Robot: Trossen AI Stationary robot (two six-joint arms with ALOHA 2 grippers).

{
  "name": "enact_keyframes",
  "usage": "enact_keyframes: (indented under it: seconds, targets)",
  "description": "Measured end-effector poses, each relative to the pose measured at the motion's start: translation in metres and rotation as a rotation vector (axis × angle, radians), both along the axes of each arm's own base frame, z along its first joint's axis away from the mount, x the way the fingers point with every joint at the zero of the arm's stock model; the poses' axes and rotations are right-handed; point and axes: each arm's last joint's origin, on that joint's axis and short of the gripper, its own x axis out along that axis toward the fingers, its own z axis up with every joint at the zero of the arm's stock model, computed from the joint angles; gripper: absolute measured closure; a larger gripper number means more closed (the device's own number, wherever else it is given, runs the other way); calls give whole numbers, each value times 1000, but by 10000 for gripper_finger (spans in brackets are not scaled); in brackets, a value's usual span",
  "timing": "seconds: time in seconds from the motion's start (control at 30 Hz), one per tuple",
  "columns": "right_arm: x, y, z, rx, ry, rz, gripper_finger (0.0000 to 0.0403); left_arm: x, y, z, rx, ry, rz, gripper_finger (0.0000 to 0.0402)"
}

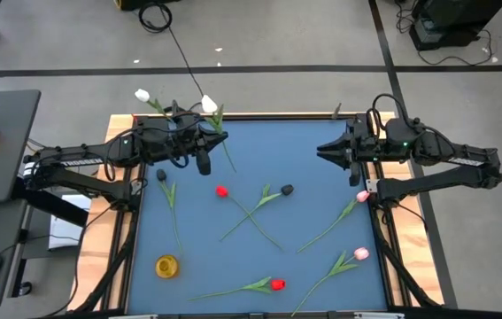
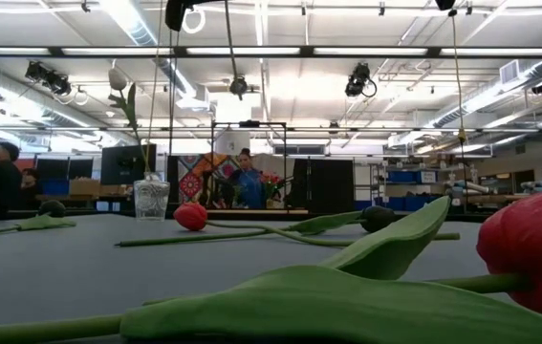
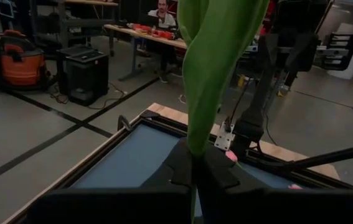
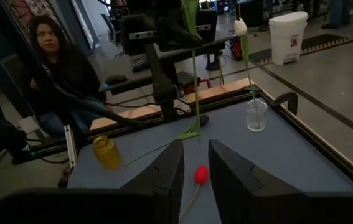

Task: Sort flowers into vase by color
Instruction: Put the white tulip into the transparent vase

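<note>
My left gripper [image 1: 216, 138], over the table's far left part, is shut on a white flower [image 1: 208, 105] that stands upright in it. The flower's big leaf [image 3: 216, 56] fills the left wrist view. Another white flower [image 4: 241, 27] stands with its stem in a glass vase [image 4: 255, 115] at the far left corner. A yellow vase [image 1: 167, 265] stands near left. Red [image 1: 222, 190], black [image 1: 287, 189] and pink [image 1: 362, 197] flowers lie flat on the blue mat. My right gripper [image 4: 196, 177] hovers open at the far right, nothing between its fingers. My left gripper pinches the white flower's green stem [image 3: 193, 149] between its two fingers, below the leaf. The fingers come in level from the table's left and lie across the stem. The flower is upright, head up, and its lower stem [image 4: 195, 93] hangs below the fingers.
More flowers lie near the front edge: a red one [image 1: 277, 284] and a pink one [image 1: 360, 253]. A black one [image 1: 161, 175] lies farther back at the left. A wooden frame [image 1: 259, 115] borders the mat. A person [image 4: 55, 56] sits beyond the table's left side.
</note>
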Motion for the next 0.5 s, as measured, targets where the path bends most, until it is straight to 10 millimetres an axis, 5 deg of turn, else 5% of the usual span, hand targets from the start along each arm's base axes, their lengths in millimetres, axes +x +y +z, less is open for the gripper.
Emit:
enact_keyframes:
  seconds: [0.5]
  targets:
    - [2,0,1,42,-12,-5,319,-1,-2,1,54,12,-62,391]
